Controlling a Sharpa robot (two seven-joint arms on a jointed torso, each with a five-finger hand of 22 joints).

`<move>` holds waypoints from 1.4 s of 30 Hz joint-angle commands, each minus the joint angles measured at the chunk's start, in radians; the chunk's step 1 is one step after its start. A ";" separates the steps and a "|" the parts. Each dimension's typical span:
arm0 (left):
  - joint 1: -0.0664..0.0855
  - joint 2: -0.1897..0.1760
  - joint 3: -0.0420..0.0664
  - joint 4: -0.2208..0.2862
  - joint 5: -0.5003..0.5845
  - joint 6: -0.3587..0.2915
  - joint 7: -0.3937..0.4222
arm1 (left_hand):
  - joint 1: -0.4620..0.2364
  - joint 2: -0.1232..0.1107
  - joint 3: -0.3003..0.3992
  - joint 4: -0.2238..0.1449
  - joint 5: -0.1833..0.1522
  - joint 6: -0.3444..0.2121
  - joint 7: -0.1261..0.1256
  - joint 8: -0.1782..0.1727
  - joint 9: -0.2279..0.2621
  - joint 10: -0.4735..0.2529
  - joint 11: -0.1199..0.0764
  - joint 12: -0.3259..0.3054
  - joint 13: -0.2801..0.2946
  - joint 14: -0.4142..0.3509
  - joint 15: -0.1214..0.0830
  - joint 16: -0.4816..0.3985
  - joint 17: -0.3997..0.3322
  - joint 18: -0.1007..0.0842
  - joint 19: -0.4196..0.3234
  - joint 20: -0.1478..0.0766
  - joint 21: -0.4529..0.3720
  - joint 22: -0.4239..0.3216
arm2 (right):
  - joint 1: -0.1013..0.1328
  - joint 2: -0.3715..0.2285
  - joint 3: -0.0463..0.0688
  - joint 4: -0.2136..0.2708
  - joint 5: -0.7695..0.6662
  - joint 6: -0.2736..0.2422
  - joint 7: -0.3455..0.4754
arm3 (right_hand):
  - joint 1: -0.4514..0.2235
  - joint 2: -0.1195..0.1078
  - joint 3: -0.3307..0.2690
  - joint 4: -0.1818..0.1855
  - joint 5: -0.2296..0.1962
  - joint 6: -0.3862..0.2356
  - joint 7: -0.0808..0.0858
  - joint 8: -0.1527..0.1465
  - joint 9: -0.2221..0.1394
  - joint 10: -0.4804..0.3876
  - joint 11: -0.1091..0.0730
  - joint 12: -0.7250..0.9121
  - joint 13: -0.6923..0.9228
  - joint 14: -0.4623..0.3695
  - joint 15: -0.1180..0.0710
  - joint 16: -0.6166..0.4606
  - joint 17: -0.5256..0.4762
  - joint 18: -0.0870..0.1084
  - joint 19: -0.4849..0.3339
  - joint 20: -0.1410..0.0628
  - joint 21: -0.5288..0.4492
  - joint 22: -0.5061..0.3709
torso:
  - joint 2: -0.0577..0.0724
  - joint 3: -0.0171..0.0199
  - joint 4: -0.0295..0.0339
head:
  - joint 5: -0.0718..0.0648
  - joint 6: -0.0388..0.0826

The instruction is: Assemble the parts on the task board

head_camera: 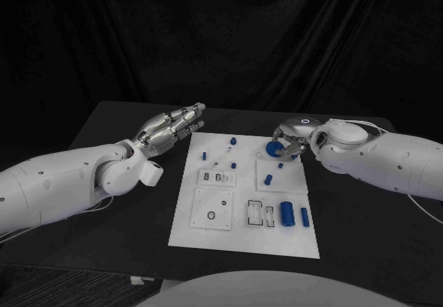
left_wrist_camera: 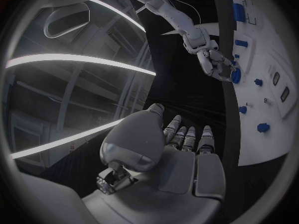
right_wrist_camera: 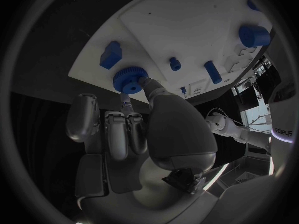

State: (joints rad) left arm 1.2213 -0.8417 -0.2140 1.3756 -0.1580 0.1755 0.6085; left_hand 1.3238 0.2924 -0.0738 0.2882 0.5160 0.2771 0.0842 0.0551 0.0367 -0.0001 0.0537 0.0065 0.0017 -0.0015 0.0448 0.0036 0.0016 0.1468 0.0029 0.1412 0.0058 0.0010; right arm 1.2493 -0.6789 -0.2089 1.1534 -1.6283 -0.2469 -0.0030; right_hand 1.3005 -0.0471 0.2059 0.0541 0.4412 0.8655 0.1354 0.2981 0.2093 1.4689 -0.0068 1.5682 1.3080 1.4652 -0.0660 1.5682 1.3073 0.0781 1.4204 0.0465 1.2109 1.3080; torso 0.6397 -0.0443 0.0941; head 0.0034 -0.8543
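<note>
The white task board [head_camera: 244, 233] lies mid-table with small blue parts on it. Over its far right corner my right hand [head_camera: 292, 142] pinches a blue gear [head_camera: 274, 149] between thumb and a fingertip; the right wrist view shows the gear [right_wrist_camera: 129, 79] low over the board [right_wrist_camera: 187, 25], and I cannot tell whether it touches. My left hand [head_camera: 171, 130] hovers beside the board's far left corner, fingers straight and apart, holding nothing. The left wrist view shows that hand [left_wrist_camera: 184, 152] empty, with the right hand [left_wrist_camera: 215, 62] and gear [left_wrist_camera: 235, 74] beyond it.
Small blue pegs [head_camera: 204, 154] stand at the board's far end, and one more [head_camera: 267, 180] stands nearer the middle. A thick blue cylinder [head_camera: 288, 213] and a thin one [head_camera: 305, 217] lie near the right edge. Recessed slots [head_camera: 214, 215] mark the near half. Black table surrounds the board.
</note>
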 commanded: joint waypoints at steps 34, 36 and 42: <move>-0.002 0.019 0.001 -0.003 0.001 0.016 -0.002 | 0.009 -0.002 0.014 0.000 0.004 0.000 0.010 0.005 0.002 0.001 0.011 -0.006 -0.001 0.001 0.013 -0.004 -0.002 0.020 -0.003 0.014 -0.006 -0.001 | 0.055 0.199 0.002 -0.018 0.083 0.029 0.009 | -0.026 -0.001 0.019 0.012 0.017 0.051 -0.042 0.025 0.084 0.102 0.021 0.003 0.263 0.106 0.015 0.003 0.263 -0.006 0.016 0.008 0.009 0.147 | 0.001 0.0002 -0.0004 | -0.010 -0.003; -0.002 0.019 0.001 -0.003 0.001 0.016 -0.002 | 0.009 -0.002 0.014 0.000 0.004 0.000 0.010 0.005 0.002 0.001 0.011 -0.006 -0.001 0.001 0.013 -0.004 -0.002 0.020 -0.003 0.014 -0.006 -0.001 | 0.051 0.214 0.002 -0.033 0.083 0.031 0.010 | -0.026 -0.001 0.020 0.012 0.016 0.051 -0.042 0.024 0.084 0.102 0.022 0.003 0.263 0.106 0.015 0.003 0.263 -0.006 0.016 0.009 0.009 0.147 | 0.001 0.0003 -0.0001 | -0.010 -0.003; -0.002 0.021 0.001 -0.003 0.001 0.016 -0.003 | 0.009 -0.002 0.015 0.000 0.004 0.001 0.011 0.005 0.002 0.002 0.012 -0.006 -0.001 0.001 0.014 -0.004 -0.002 0.020 -0.003 0.014 -0.006 -0.001 | 0.038 0.252 0.002 -0.075 0.083 0.038 0.015 | -0.026 -0.002 0.022 0.012 0.013 0.049 -0.041 0.020 0.083 0.102 0.023 0.003 0.263 0.106 0.017 0.003 0.263 -0.005 0.015 0.010 0.007 0.147 | 0.001 0.0000 0.0008 | -0.010 -0.005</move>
State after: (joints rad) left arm 1.2210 -0.8232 -0.2140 1.3714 -0.1581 0.1795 0.5960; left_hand 1.3238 0.2924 -0.0628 0.2883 0.5160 0.2807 0.0877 0.0551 0.0374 -0.0003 0.0608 0.0065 0.0013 -0.0014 0.0521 0.0036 0.0013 0.1469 0.0031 0.1483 0.0058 0.0015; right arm 1.2905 -0.4298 -0.2079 1.0850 -1.5456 -0.2230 0.0038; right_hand 1.2682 -0.0580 0.2223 0.0647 0.4568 0.8698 0.1376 0.3030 0.2095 1.4667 0.0092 1.5682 1.3075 1.4651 -0.0588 1.5682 1.3079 0.0780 1.4313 0.0501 1.2197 1.3076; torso 0.6404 -0.0440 0.0952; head -0.0077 -0.8582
